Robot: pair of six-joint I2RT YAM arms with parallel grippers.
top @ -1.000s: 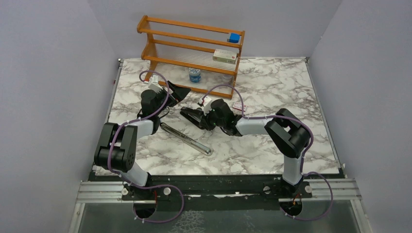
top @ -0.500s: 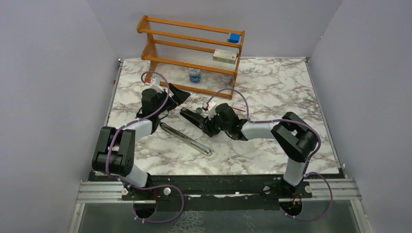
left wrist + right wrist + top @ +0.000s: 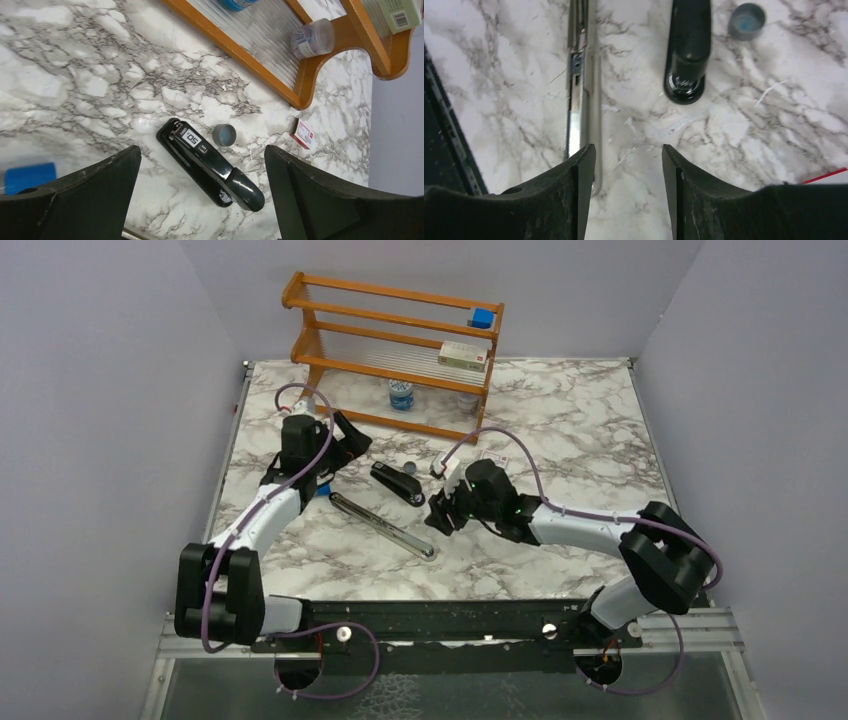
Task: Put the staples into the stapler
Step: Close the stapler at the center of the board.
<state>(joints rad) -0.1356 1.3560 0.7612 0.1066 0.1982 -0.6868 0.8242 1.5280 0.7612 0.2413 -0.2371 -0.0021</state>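
overhead view: black stapler (image 3: 398,483) lies flat on the marble table (image 3: 570,430) near frame centre, angled from upper left to lower right. silver channel bar (image 3: 382,526) lies just below-left of it, roughly parallel, a strip of bare table between them; can't tell if they join anywhere. left pincer (image 3: 345,440) sits upper left of the stapler, fingers spread wide, nothing between them; in the left wrist view the stapler shows in the gap, down on the table. right pincer (image 3: 437,517) is right of the channel bar's lower end, fingers apart, not clamped on anything; in the right wrist view the bar runs down to just beside the left-hand finger (image 3: 574,195), can't tell if it touches. grey cap (image 3: 224,134) is just beside the stapler. small red-and-white box (image 3: 303,134) is further right. blue object (image 3: 27,176) at lower left of the left wrist view. orange wooden rack (image 3: 380,315) at top centre.
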